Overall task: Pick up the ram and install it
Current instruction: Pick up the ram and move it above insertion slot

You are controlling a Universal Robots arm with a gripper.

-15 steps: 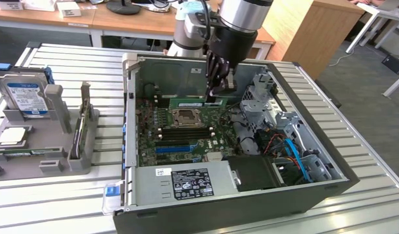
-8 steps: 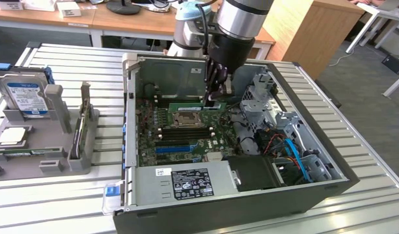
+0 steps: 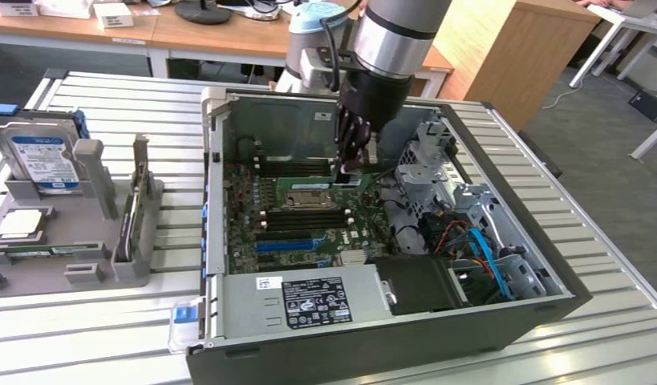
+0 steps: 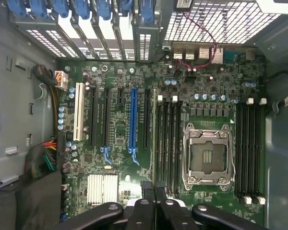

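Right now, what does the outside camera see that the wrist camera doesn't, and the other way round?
Exterior view: the arm, the whole case, its power supply, and a hard drive on a grey tray at that view's left. Wrist view: a white slot and a coloured wire bundle, seen close. Both: the motherboard, CPU socket, blue slot and the shut gripper.

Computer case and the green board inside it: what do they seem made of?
The computer case looks like matte grey sheet metal, going by folded edges and punched vents. The green board seems lacquered circuit laminate, slightly glossy, with soldered parts; its socket frame looks like polished steel.
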